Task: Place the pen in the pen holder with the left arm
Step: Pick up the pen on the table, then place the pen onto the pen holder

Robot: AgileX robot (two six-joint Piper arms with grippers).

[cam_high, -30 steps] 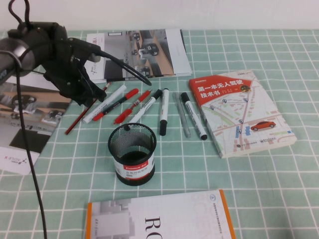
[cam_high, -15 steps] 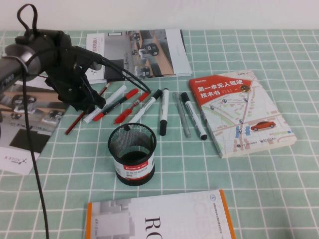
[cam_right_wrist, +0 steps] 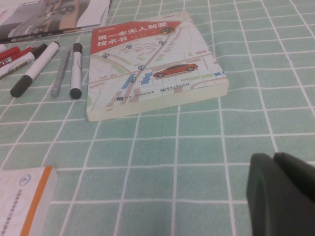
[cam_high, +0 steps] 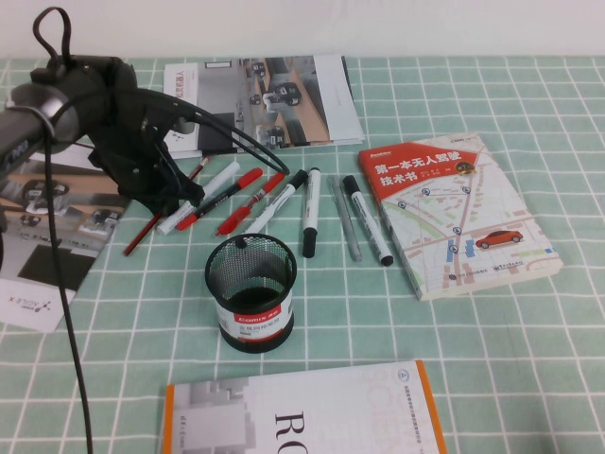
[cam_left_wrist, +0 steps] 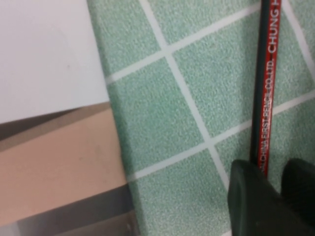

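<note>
The pen [cam_high: 151, 223] is a thin dark-red stick lying on the cloth, left of the row of markers. In the left wrist view the pen [cam_left_wrist: 265, 83] runs down and disappears under one fingertip. My left gripper [cam_high: 176, 201] hangs low right over the pen's middle. Its fingers [cam_left_wrist: 253, 196] stand almost together with only a sliver between them, and they hold nothing. The pen holder [cam_high: 251, 291], a black mesh cup with a white and red label, stands upright in front of the markers. My right gripper [cam_right_wrist: 276, 160] is shut and empty above bare cloth, out of the high view.
White red-capped pens [cam_high: 227, 194] and black-capped markers [cam_high: 308, 210] lie fanned out right of the pen. A red map book [cam_high: 454, 210] lies at the right, brochures [cam_high: 265, 99] at the back and left [cam_high: 47, 236], and an orange-edged booklet [cam_high: 302, 411] at the front.
My left arm has moved right and down until its gripper hangs over the pen. The pen and the other things have not moved.
</note>
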